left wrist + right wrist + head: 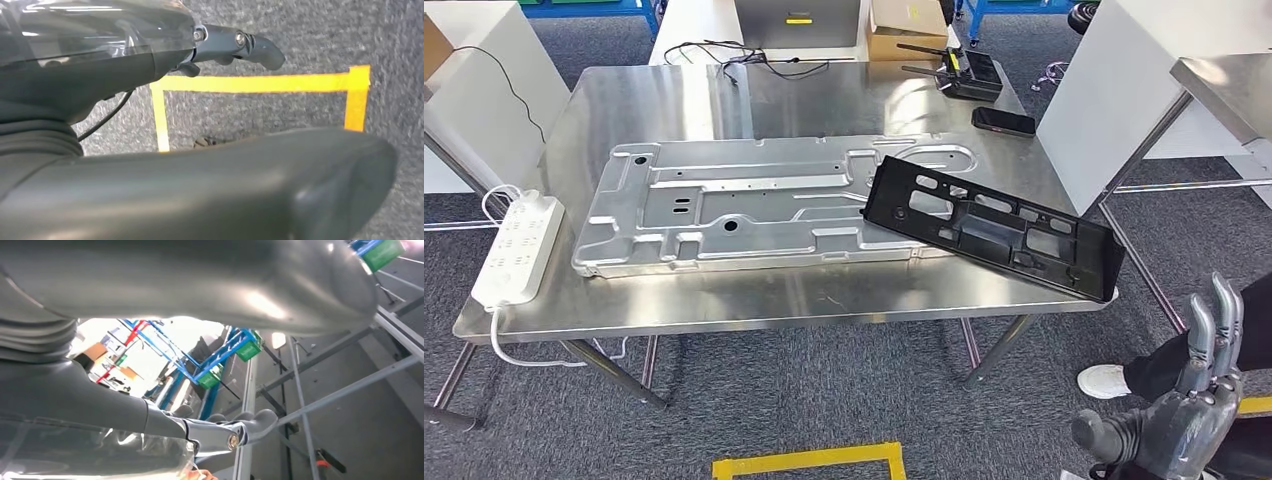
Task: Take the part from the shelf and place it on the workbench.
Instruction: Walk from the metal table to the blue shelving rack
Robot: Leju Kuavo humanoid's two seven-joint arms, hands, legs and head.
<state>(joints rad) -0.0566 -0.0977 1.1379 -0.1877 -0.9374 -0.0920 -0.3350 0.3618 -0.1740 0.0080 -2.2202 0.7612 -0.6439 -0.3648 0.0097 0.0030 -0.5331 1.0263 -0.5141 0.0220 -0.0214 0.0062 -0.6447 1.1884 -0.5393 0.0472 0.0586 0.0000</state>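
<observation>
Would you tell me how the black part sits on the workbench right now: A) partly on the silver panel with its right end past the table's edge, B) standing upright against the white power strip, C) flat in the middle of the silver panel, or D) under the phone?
A: the black part overlaps the right end of the silver panel and its far right corner juts past the workbench edge.

Head view: high up, facing forward and down over the whole counter (pixel 824 290) from its near edge. Left wrist view: close behind the left hand (pixel 240 42), facing carpet with yellow tape (pixel 260 83), also seen from above. Right wrist view: angled upward past the right hand (pixel 240 432).
</observation>
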